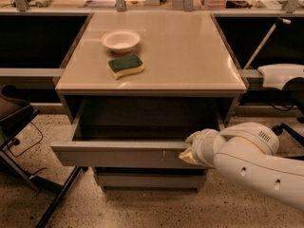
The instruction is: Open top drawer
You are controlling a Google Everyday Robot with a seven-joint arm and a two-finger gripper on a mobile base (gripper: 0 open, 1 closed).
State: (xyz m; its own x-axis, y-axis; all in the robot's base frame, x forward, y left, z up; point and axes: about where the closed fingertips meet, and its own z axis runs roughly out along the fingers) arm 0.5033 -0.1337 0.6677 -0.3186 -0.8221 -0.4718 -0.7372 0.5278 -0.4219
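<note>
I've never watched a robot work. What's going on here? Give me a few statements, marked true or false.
1. The top drawer stands pulled out. True.
2. The tool is at the left end of the drawer front. False: it is at the right end, against the front's upper edge.
3. A white bowl sits on the cabinet top. True.
4. The green sponge lies inside the drawer. False: it lies on the cabinet top, just in front of the bowl.

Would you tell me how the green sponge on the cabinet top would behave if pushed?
The sponge lies flat, so it probably slides rather than rolls; it looks soft and light, likely squashing under pressure. The gripper is at the top drawer front.
</note>
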